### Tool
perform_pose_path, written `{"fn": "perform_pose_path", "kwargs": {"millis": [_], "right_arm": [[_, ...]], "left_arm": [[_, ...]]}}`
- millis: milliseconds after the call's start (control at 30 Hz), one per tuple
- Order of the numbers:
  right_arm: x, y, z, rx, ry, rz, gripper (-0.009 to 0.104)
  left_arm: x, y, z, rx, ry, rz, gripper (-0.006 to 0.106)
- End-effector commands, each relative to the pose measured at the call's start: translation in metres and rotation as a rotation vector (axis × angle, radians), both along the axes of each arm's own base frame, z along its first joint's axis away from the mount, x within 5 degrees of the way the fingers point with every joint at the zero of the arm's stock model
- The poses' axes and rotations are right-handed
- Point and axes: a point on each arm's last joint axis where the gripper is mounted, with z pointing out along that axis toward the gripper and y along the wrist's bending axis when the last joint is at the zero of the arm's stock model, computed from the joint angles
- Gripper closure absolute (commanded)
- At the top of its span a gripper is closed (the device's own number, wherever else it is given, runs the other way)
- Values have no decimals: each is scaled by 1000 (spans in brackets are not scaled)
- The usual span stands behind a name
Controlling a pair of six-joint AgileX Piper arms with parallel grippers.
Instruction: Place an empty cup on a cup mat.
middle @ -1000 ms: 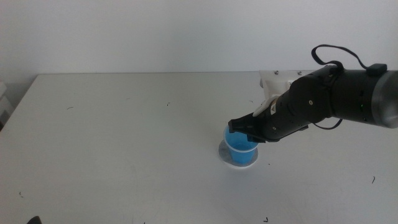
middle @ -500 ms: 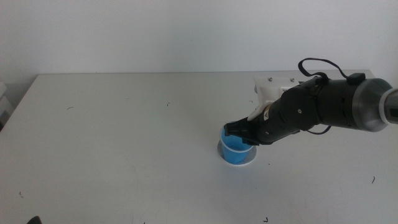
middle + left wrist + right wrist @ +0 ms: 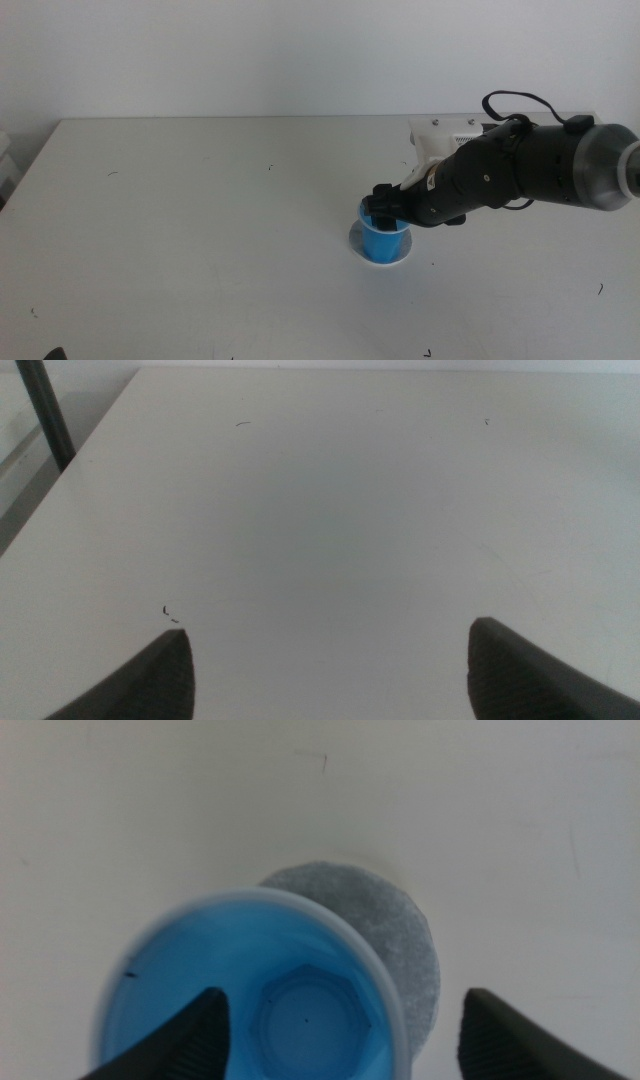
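The blue cup (image 3: 383,240) stands upright on the grey cup mat (image 3: 401,257), right of the table's middle. My right gripper (image 3: 386,207) hangs just above the cup's rim. In the right wrist view its jaws are wide apart, one over the cup's blue inside (image 3: 290,960) and one outside the wall, neither touching the rim. The cup is empty. The mat (image 3: 400,920) shows past the cup on one side. The right gripper (image 3: 345,1005) is open. My left gripper (image 3: 330,645) is open and empty over bare table, out of the middle view.
A white part of the right arm shows at the back right. The white table (image 3: 200,220) has small dark specks. Its left edge, with a dark pole (image 3: 45,410) beyond it, shows in the left wrist view.
The cup is still on the mat. The right gripper has let go of it and now sits a little lower over the rim.
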Motion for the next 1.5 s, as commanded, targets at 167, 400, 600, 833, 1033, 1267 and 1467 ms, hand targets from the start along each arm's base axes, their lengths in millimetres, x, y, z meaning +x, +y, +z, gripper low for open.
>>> {"fn": "perform_pose_path", "kwargs": {"millis": [167, 400, 600, 833, 1033, 1267, 1467], "right_arm": [[-4, -17, 78, 101, -241, -10, 19], [-36, -52, 154, 106, -426, -25, 19], [-84, -97, 211, 67, -543, -90, 19], [-147, -132, 236, 52, -625, -139, 19], [-192, -159, 214, 41, -672, -191, 19], [-230, -178, 159, 27, -763, -238, 19], [-255, -183, 109, 1, -862, -206, 19]], "left_arm": [[1, 0, 8, -16, -83, 0, -5], [1, 0, 8, -16, -83, 0, -5], [1, 0, 8, -16, -83, 0, -5], [1, 0, 8, -16, -83, 0, -5], [1, 0, 8, -16, -83, 0, -5], [1, 0, 8, -16, -83, 0, -5], [1, 0, 8, -16, -83, 0, -5]]}}
